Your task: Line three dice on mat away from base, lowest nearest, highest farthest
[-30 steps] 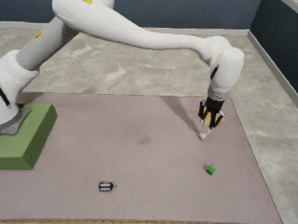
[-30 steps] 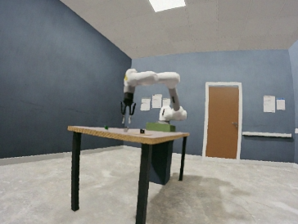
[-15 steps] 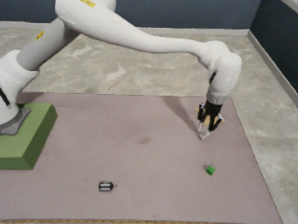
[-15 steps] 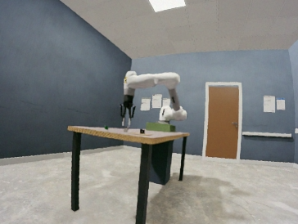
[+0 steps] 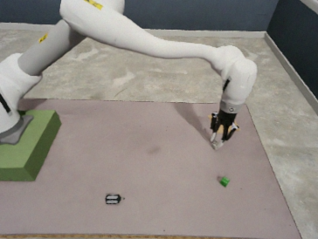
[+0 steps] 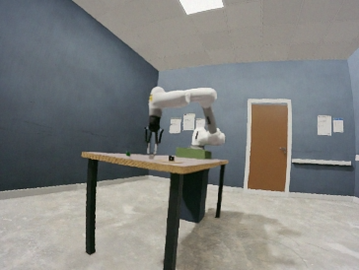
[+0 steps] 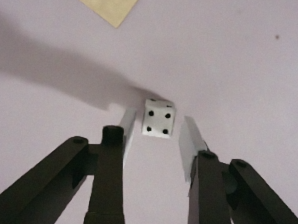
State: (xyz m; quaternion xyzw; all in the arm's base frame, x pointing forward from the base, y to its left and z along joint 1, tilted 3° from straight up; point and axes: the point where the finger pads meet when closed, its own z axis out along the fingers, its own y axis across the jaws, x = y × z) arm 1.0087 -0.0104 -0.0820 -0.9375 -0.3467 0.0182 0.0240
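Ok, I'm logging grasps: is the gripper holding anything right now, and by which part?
Nothing is held. The white die lies on the table between the tips of the gripper, with a gap on each side.
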